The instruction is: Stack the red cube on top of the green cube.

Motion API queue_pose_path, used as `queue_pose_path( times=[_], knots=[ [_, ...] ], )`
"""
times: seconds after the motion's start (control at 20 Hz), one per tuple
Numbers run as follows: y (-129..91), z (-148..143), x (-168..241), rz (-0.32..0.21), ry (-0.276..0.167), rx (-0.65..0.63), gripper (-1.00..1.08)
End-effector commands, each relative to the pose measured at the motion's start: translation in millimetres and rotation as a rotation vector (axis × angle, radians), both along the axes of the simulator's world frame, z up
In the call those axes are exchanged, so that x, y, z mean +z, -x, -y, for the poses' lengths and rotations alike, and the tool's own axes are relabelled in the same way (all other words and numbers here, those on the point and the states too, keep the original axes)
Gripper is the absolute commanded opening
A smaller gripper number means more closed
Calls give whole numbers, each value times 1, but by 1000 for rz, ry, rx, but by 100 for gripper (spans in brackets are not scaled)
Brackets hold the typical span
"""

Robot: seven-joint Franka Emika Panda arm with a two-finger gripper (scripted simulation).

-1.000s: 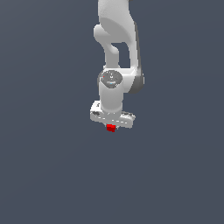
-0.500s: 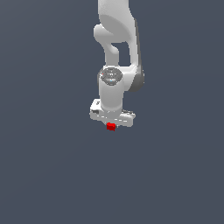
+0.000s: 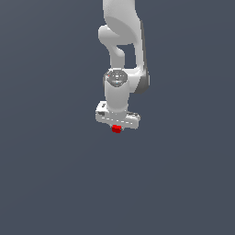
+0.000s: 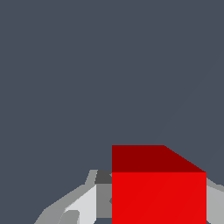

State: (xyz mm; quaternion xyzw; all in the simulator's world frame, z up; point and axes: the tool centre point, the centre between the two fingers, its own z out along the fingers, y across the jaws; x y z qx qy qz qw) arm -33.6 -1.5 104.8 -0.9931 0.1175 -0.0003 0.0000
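The red cube (image 3: pixel 116 129) shows just under the white gripper (image 3: pixel 117 127) in the exterior view, near the middle of the picture. In the wrist view the red cube (image 4: pixel 158 188) fills the space between the grey fingers (image 4: pixel 78 203), which press on its sides. The gripper is shut on the red cube and holds it. The green cube is out of view in both views.
The white arm (image 3: pixel 123 55) rises from the gripper to the top of the exterior view. A plain dark grey surface (image 3: pixel 50 174) fills the rest of both views.
The gripper with the red cube has shifted slightly, a little upward in the exterior view. It stays shut on the cube.
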Motion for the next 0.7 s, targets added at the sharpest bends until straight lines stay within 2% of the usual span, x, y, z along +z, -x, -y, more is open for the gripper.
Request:
queue_pose_path(
  times=[0.0,0.35,0.65],
  knots=[
    [13,0,-5,0,0,0,-100],
    [57,-1,-24,0,0,0,-100],
    [83,-2,-36,0,0,0,-100]
  ],
)
